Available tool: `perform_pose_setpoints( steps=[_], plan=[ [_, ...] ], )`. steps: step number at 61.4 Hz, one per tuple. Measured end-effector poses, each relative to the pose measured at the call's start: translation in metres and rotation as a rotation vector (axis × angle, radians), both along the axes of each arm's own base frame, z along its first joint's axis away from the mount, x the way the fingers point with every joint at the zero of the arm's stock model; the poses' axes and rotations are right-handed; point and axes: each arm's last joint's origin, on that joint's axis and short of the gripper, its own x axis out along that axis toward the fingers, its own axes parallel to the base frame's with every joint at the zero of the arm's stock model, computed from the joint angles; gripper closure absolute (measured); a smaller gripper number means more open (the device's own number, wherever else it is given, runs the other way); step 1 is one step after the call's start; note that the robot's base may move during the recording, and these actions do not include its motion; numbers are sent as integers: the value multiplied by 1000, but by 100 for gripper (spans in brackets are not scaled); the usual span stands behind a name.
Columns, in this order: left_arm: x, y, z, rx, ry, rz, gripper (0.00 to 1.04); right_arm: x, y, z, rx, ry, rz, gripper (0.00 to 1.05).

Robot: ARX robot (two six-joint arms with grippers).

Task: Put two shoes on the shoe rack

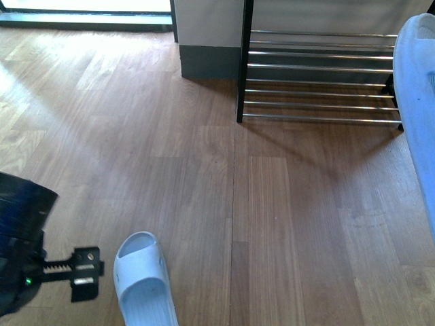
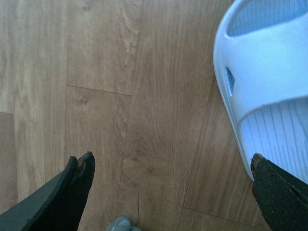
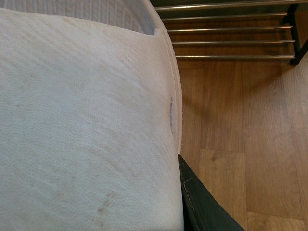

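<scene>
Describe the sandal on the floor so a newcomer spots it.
From the chrome shoe rack far right, cross the wood floor to the near left. The pale slide sandal lies flat beside the left gripper; the second sandal hangs aloft.

The front camera sits high and looks down and ahead over the wood floor [image 1: 272, 217], with the shoe rack [image 1: 319, 82] far at the back. The left wrist camera looks straight down from very near and sees the same sandal [image 1: 143, 285] as the front one. The right wrist camera is very close to a second sandal [image 3: 82, 120] and faces the rack too
</scene>
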Motion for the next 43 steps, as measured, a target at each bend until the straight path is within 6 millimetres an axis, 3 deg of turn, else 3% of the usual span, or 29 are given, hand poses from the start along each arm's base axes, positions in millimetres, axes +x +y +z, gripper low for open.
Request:
perform_pose_setpoints(
  steps=[13,33,43],
  plan=[
    [10,-19,-36,-7,84,-115,9,0,0,0,0,0,0,103],
    [24,-25,-92,-8,157,-98,9,0,0,0,0,0,0,103],
    [30,-24,-106,-12,146,-60,9,0,0,0,0,0,0,103]
  ],
)
